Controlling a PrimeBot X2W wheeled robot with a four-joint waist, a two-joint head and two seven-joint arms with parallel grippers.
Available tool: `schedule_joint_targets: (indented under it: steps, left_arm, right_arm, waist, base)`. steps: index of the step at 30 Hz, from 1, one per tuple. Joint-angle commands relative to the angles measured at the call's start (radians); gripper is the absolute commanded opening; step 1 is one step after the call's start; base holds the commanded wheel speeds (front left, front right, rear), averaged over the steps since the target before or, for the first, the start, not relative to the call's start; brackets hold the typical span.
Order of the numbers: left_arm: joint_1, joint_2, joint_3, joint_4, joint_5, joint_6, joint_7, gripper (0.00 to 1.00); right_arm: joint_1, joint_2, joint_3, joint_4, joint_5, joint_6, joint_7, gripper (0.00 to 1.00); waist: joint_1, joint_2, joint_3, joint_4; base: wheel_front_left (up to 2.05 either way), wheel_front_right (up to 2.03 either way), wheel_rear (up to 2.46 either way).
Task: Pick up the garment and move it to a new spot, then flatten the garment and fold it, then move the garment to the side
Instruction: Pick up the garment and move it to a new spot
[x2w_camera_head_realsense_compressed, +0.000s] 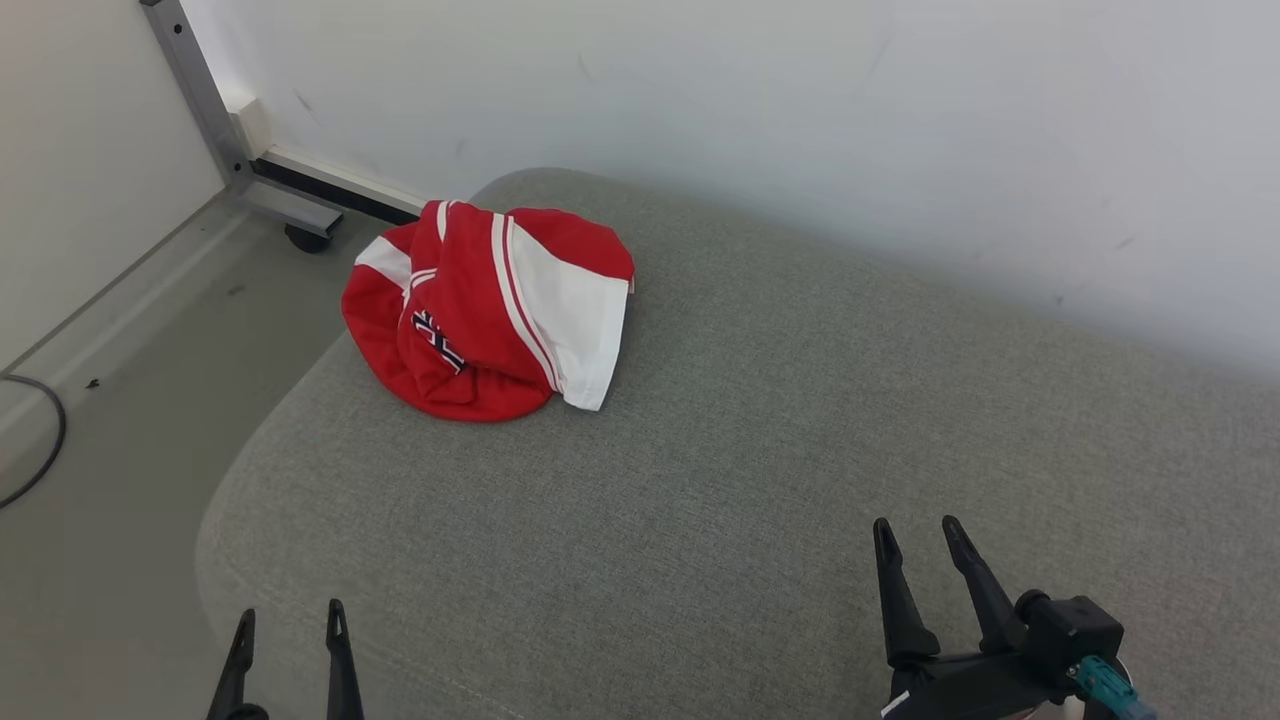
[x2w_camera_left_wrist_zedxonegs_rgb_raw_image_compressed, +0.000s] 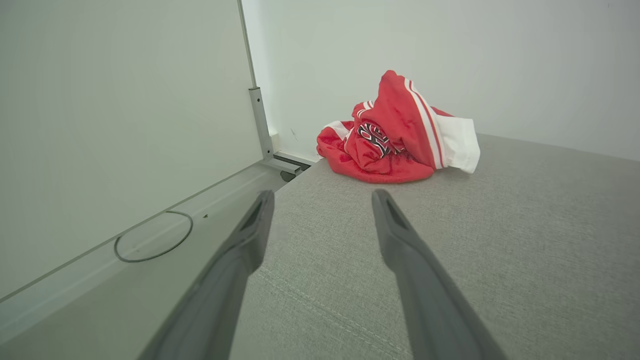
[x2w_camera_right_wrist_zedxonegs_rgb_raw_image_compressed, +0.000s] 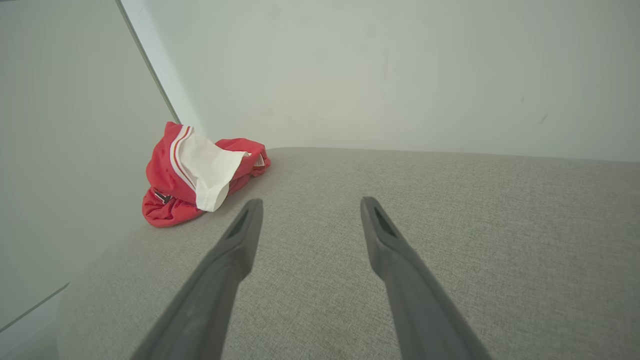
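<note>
Though crumpled, garment (x2w_camera_head_realsense_compressed: 470, 320) well apart from left gripper (x2w_camera_head_realsense_compressed: 291, 608), right gripper (x2w_camera_head_realsense_compressed: 915, 521)

left hand (x2w_camera_head_realsense_compressed: 291, 612) and right hand (x2w_camera_head_realsense_compressed: 915, 527) — slim dark tapered fingers, a teal connector (x2w_camera_head_realsense_compressed: 1100, 685) behind the right.

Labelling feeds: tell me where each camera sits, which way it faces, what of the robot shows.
Head view: from the head, down at the garment on the cushion; left gripper and right gripper show, open.
Left wrist view: from that wrist, along its fingers toward the garment.
Right wrist view: from that wrist, along its fingers over the cushion, garment at left.
Shared: all see the garment.
</note>
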Motion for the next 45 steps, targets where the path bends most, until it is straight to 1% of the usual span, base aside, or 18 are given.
schedule_joint_targets:
  steps: [1,4,8,11,13,18,23,28,29,31,33,37,38,39,42,45]
  left_arm:
    - [0.009,-0.002,0.005,-0.005,-0.007,0.006,-0.004,1.00]
    - [0.015,-0.005,0.016,-0.004,-0.013,0.020,-0.004,1.00]
    - [-0.006,-0.005,0.011,0.032,-0.015,0.016,-0.004,1.00]
    - [-0.045,-0.007,0.018,0.091,-0.036,0.006,-0.004,1.00]
    - [-0.122,0.010,0.005,0.156,-0.043,-0.023,-0.002,1.00]
    - [-0.337,0.041,-0.014,0.287,-0.065,-0.072,0.075,1.00]
    - [-0.545,0.090,0.019,0.416,-0.104,-0.091,0.149,1.00]
    - [-0.705,0.138,0.079,0.558,-0.187,-0.112,0.218,1.00]
    - [-0.705,0.138,0.079,0.558,-0.187,-0.112,0.218,1.00]
    - [-0.747,0.157,0.097,0.609,-0.218,-0.118,0.241,1.00]
    - [-0.776,0.182,0.098,0.656,-0.226,-0.126,0.269,1.00]
    - [-0.833,0.224,0.117,0.731,-0.272,-0.137,0.310,1.00]
    - [-0.844,0.225,0.115,0.742,-0.270,-0.139,0.311,1.00]
    - [-0.854,0.223,0.115,0.753,-0.274,-0.139,0.311,1.00]
    - [-0.887,0.245,0.118,0.783,-0.277,-0.130,0.316,1.00]
    - [-0.921,0.257,0.122,0.816,-0.279,-0.103,0.317,1.00]
  right_arm:
    - [-0.003,0.000,0.003,0.003,-0.004,-0.002,-0.001,1.00]
    - [-0.008,0.000,0.006,0.004,-0.003,-0.002,-0.001,1.00]
    - [0.001,0.000,0.002,0.003,0.000,-0.002,-0.001,1.00]
    - [0.016,0.000,-0.003,0.000,0.005,-0.002,-0.001,1.00]
    - [0.029,0.000,-0.012,-0.006,0.007,-0.002,-0.001,1.00]
    - [0.072,0.001,-0.039,-0.023,0.007,-0.002,-0.001,1.00]
    - [0.075,0.000,-0.021,-0.045,-0.028,-0.002,-0.001,1.00]
    - [0.054,0.000,-0.008,-0.064,-0.084,-0.002,-0.001,1.00]
    - [0.054,0.000,-0.008,-0.064,-0.084,-0.002,-0.001,1.00]
    - [0.043,0.000,0.000,-0.070,-0.102,-0.002,-0.001,1.00]
    - [0.031,0.000,0.013,-0.077,-0.117,-0.002,-0.001,1.00]
    - [0.017,0.000,0.028,-0.101,-0.143,-0.002,0.000,1.00]
    - [0.013,0.000,0.028,-0.108,-0.151,-0.002,0.001,1.00]
    - [0.012,0.000,0.028,-0.116,-0.154,-0.002,0.003,1.00]
    - [0.004,0.001,0.033,-0.144,-0.165,-0.002,0.011,1.00]
    - [0.009,0.001,0.034,-0.166,-0.169,-0.002,0.018,1.00]
  waist:
    - [0.0000,0.0000,0.001,0.001]
    - [0.0000,0.0000,0.000,0.000]
    - [0.0000,0.0000,-0.003,-0.002]
    - [0.0000,0.0000,-0.009,-0.007]
    - [0.0000,0.0000,-0.014,-0.011]
    - [0.0000,0.0000,-0.023,-0.019]
    - [0.0000,0.0000,0.033,-0.117]
    - [0.0000,0.0000,0.112,-0.234]
    - [0.0000,0.0000,0.112,-0.234]
    - [0.0000,0.0000,0.142,-0.279]
    - [0.0000,0.0000,0.169,-0.322]
    - [0.0000,0.0000,0.224,-0.387]
    - [0.0000,0.0000,0.237,-0.397]
    - [0.0000,0.0000,0.249,-0.406]
    - [0.0000,0.0000,0.291,-0.431]
    - [0.0000,0.0000,0.321,-0.452]
  base:
    - [0.00,0.00,0.00]
    - [0.00,0.00,0.00]
    - [0.00,0.00,0.00]
    - [0.00,0.00,0.00]
    - [0.00,0.00,0.00]
    - [0.00,0.00,0.00]
    - [0.00,0.00,0.00]
    - [0.00,0.00,0.00]
    - [0.00,0.00,0.00]
    - [0.00,0.00,0.00]
    - [0.00,0.00,0.00]
    - [0.00,0.00,0.00]
    - [0.00,0.00,0.00]
    - [0.00,0.00,0.00]
    - [0.00,0.00,0.00]
    - [0.00,0.00,0.00]
